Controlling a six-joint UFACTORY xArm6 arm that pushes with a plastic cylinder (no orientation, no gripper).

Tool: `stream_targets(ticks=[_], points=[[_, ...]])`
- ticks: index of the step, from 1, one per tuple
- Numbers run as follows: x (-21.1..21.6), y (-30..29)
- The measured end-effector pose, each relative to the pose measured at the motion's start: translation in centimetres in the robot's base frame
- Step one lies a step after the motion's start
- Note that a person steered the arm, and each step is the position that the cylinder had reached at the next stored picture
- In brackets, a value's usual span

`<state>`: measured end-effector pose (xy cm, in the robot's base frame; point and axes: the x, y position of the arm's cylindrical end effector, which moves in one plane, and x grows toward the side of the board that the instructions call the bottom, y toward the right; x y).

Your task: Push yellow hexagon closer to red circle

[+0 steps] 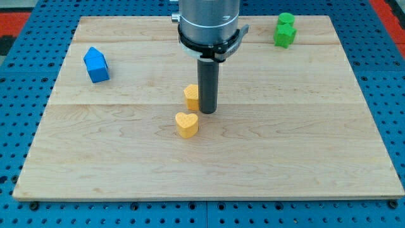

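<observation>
The bench (304,158), a pale wooden board, fills most of the view. The arm (209,22) comes down from twelve o'clock, ending in a plain rod with no end effector to spread or pinch. My tip (207,112) sits near centre, touching the yellow hexagon (190,96) at its three o'clock. A yellow heart (186,125) lies just beside the tip at seven o'clock. A blue block (96,64) sits at ten o'clock, two green blocks (285,30) at one o'clock.

bright, even overhead light | soft short shadows | sharp focus | no glare
</observation>
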<state>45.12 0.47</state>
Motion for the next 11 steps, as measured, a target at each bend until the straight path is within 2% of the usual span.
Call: stream_targets(ticks=[1, 3, 5, 6, 8, 9, 10, 11], points=[[-1.5, 0.5], [-0.9, -3.8], [-9.6, -4.3], [-7.6, -3.0], [-8.7, -9.3], [-12.8, -6.5], [-13.0, -4.9], [-15.1, -3.7]])
